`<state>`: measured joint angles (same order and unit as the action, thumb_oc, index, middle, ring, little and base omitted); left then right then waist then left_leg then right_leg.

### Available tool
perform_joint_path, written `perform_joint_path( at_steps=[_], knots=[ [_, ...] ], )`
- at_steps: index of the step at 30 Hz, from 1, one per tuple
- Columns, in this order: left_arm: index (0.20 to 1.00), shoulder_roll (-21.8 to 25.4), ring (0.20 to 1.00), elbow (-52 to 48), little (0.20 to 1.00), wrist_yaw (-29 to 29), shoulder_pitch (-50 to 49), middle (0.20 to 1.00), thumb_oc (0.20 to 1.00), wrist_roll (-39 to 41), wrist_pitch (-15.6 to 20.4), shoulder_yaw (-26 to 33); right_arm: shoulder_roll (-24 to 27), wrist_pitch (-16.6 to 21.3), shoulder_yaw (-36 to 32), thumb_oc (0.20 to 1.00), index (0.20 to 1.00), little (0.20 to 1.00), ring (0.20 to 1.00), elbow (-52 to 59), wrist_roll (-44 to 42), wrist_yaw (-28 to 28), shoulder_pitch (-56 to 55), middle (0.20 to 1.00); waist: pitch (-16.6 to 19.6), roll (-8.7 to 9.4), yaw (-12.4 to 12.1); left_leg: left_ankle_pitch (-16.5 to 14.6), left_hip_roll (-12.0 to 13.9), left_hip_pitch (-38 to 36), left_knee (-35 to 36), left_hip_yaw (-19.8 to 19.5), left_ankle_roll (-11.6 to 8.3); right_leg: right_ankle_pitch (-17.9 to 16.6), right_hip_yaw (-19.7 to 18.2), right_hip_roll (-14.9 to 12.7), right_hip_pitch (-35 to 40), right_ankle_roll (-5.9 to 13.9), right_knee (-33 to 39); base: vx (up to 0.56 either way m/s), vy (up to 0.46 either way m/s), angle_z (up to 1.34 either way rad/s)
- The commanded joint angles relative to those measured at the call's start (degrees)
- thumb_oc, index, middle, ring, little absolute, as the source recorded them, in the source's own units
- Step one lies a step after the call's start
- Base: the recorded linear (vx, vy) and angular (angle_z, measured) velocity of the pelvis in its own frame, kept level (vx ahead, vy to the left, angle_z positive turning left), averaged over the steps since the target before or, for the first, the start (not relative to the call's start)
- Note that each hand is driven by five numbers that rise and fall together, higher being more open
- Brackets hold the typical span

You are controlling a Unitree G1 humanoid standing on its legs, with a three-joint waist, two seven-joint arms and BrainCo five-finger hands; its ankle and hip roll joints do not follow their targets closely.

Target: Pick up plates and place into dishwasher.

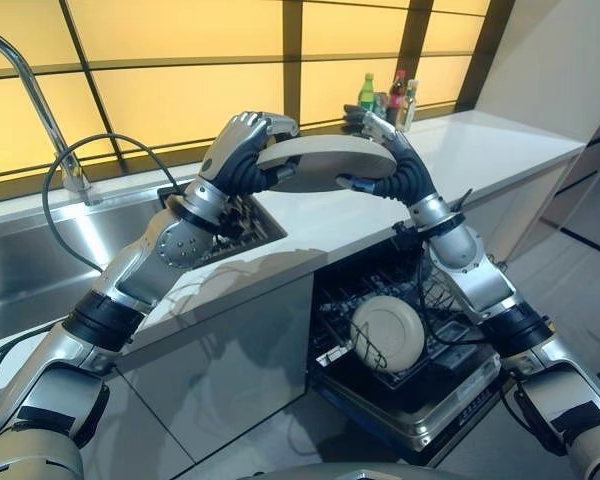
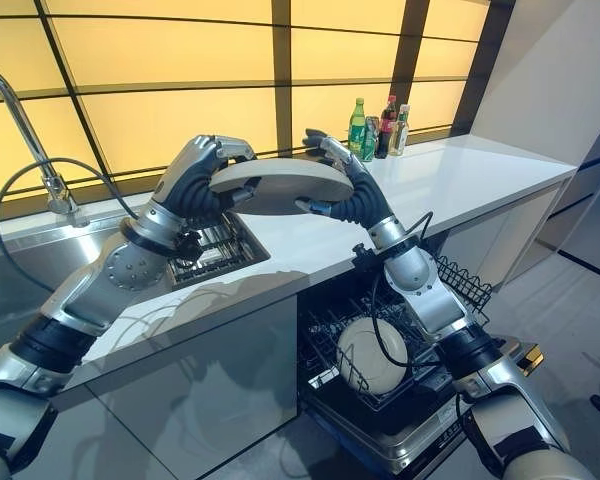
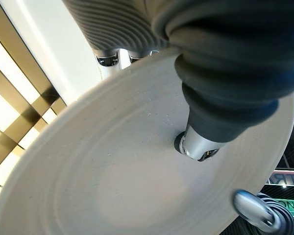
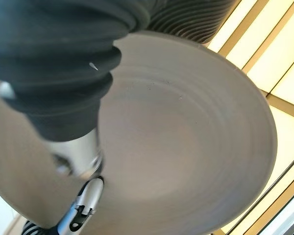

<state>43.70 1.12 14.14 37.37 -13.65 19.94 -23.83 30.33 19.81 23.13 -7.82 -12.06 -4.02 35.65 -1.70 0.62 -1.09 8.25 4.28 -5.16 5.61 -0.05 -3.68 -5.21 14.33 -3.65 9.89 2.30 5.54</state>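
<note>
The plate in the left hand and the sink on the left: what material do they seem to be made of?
The plate, held in the left hand, looks like matte glazed ceramic or stoneware: pale grey, with faint concentric rings and tiny specks. The sink looks like brushed stainless steel: silvery, with soft streaked reflections.

Both arms raised; left hand (image 1: 242,150) and right hand (image 1: 390,160) facing, left fingers curled inward, right fingers still spread.

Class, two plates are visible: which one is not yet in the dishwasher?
The plate gripped by the left hand above the counter, the right hand still closing on it; the other plate stands racked.
</note>
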Motion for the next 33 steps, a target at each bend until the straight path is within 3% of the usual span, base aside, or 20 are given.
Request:
perform_joint_path(
  at_steps=[1, 12, 13, 14, 15, 19, 20, 26, 33],
  knots=[
    [0.200, -3.00, 0.200, -2.94, 0.200, 0.15, 8.83, 0.200, 0.200, 3.70, 2.94, -2.97, -0.35, 0.52, 2.48, 0.200, 0.200, 0.200, 0.200, -2.08, -1.34, 1.16, 10.70, 0.200, -2.81, -0.38, -2.96, -12.40, -2.09, -3.36, -1.66, 0.49, 0.79, 7.72, -0.67, -3.21, 0.46, 3.73, -1.35, 0.00, 0.000, 0.00],
    [0.200, -2.97, 0.200, -3.00, 0.200, -1.11, 8.16, 0.200, 0.200, 4.10, 1.32, -2.77, 0.61, 0.82, 1.00, 0.200, 0.200, 0.200, 0.200, -1.82, 1.86, 0.18, 9.44, 0.200, -2.94, -0.41, -2.12, -12.72, -2.05, -3.89, -1.65, 1.28, 1.09, 7.64, -1.70, -3.02, 0.46, 3.74, -1.25, 0.00, 0.000, 0.00],
    [0.391, -2.85, 0.391, -2.93, 0.391, -1.58, 7.87, 0.391, 0.391, 4.20, 0.81, -2.67, 1.05, 0.87, 0.88, 0.200, 0.200, 0.200, 0.200, -1.77, 3.20, -0.06, 9.12, 0.200, -2.93, -0.36, -2.00, -12.74, -2.01, -3.92, -1.67, 1.40, 1.08, 7.63, -1.84, -2.99, 0.46, 3.75, -1.22, 0.00, 0.000, 0.00],
    [0.736, -2.63, 0.736, -2.75, 0.736, -1.74, 7.62, 0.736, 0.736, 4.57, 0.66, -2.58, 1.51, 0.85, 0.77, 0.200, 0.200, 0.200, 0.200, -1.69, 4.04, -0.23, 8.89, 0.200, -2.88, -0.37, -1.94, -12.76, -2.01, -3.95, -1.66, 1.48, 1.08, 7.63, -1.96, -2.96, 0.46, 3.76, -1.19, 0.00, 0.000, 0.00],
    [1.000, -2.12, 1.000, -2.49, 1.000, -2.21, 6.84, 1.000, 1.000, 5.40, 0.64, -2.21, 2.83, 0.48, 0.38, 0.200, 0.200, 0.200, 0.200, -1.46, 5.63, -0.54, 8.43, 0.200, -2.85, -0.32, -1.79, -12.78, -1.95, -4.00, -1.64, 1.68, 1.07, 7.62, -2.13, -2.90, 0.45, 3.79, -1.13, 0.00, 0.000, 0.00],
    [1.000, -0.55, 1.000, -2.04, 1.000, -4.25, 3.79, 1.000, 1.000, 7.05, 2.26, -0.44, 7.02, -0.20, -1.96, 0.200, 0.200, 0.200, 0.200, -0.77, 8.12, -1.17, 6.13, 0.200, -2.92, -0.25, -1.33, -12.92, -1.88, -4.13, -1.68, 2.29, 1.18, 7.49, -2.66, -2.67, 0.25, 3.91, -1.10, 0.01, -0.004, -0.02],
    [1.000, 1.09, 1.000, -3.10, 1.000, -6.12, -0.02, 1.000, 1.000, 8.63, 2.62, 1.84, 10.85, -0.38, -5.39, 0.200, 0.200, 0.200, 0.200, -0.55, 8.49, -1.34, 3.02, 0.200, -3.30, -0.11, -0.85, -12.98, -1.75, -4.20, -1.70, 2.63, 1.23, 7.39, -3.02, -2.50, 0.11, 3.94, -1.15, 0.01, -0.014, -0.09],
    [1.000, 4.67, 1.000, -3.03, 1.000, -7.51, -8.23, 1.000, 1.000, 8.68, 2.93, 6.72, 19.29, -1.54, -14.43, 0.200, 0.200, 0.200, 0.200, -2.78, 11.31, -3.00, -4.55, 0.200, -4.18, 0.23, 0.23, -13.21, -1.75, -4.27, -1.60, 3.57, 1.42, 7.10, -4.24, -1.98, -0.54, 4.19, -1.21, 0.00, -0.018, -0.11],
    [1.000, 7.77, 1.000, -1.61, 1.000, -8.66, -15.98, 1.000, 1.000, 7.32, 2.60, 10.22, 25.74, -4.69, -21.75, 0.200, 0.200, 0.200, 0.200, -6.39, 17.24, -4.37, -13.13, 0.200, -5.16, 0.63, 1.23, -13.21, -1.71, -4.18, -1.60, 4.71, 1.52, 6.61, -5.48, -1.71, -1.15, 4.50, -1.18, 0.01, -0.035, -0.11]
  ],
)
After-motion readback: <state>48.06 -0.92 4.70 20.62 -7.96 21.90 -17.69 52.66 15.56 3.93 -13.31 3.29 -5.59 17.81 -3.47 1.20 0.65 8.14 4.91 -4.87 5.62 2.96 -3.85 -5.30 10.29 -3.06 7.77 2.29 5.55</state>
